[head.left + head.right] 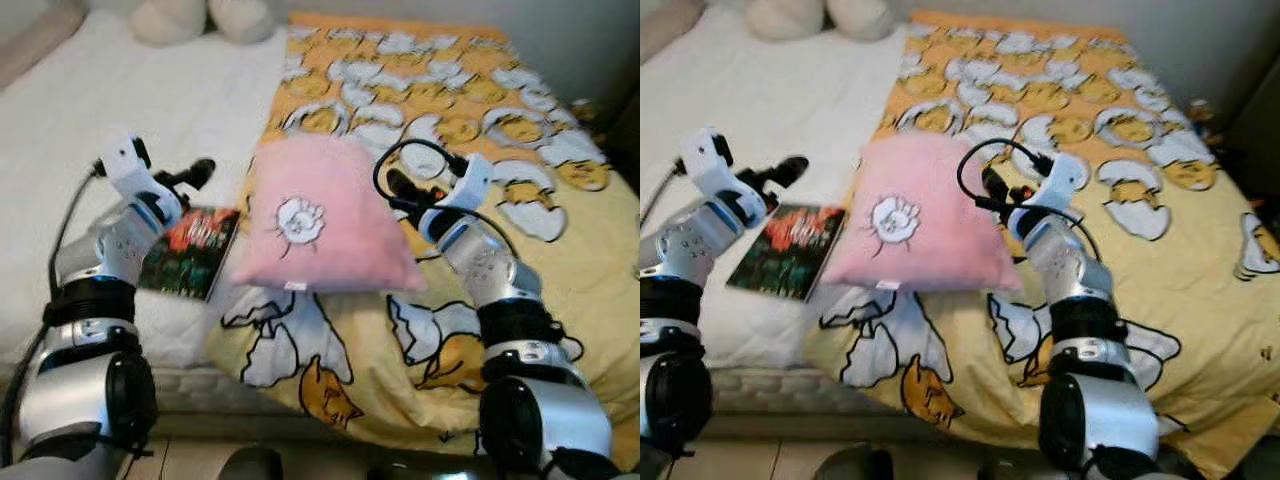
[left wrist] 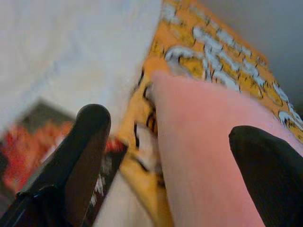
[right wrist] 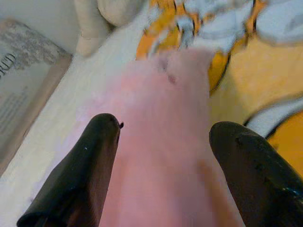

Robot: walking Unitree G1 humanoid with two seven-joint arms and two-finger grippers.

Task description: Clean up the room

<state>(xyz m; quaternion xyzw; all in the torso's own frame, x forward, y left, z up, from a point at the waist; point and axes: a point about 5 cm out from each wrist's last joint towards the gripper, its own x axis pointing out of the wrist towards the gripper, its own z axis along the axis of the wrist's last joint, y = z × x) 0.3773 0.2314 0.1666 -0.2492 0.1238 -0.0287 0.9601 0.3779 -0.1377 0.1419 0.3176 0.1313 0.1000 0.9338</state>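
A pink pillow (image 1: 320,215) with a white flower patch lies on the bed, partly on the yellow blanket (image 1: 560,250). My left gripper (image 1: 200,173) hovers open just left of the pillow, above a dark book (image 1: 190,250). In the left wrist view the pillow (image 2: 203,151) lies ahead, between the spread fingers (image 2: 78,156). My right gripper (image 1: 396,194) is at the pillow's right edge. In the right wrist view it is open (image 3: 165,127), its fingers (image 3: 87,170) set on either side of the pillow's (image 3: 161,156) edge.
The white mattress (image 1: 130,100) stretches to the left and back. Cream plush toys (image 1: 200,18) sit at the head of the bed. The bed's front edge (image 1: 200,385) is close to my body. A dark object (image 1: 625,140) stands beside the bed at far right.
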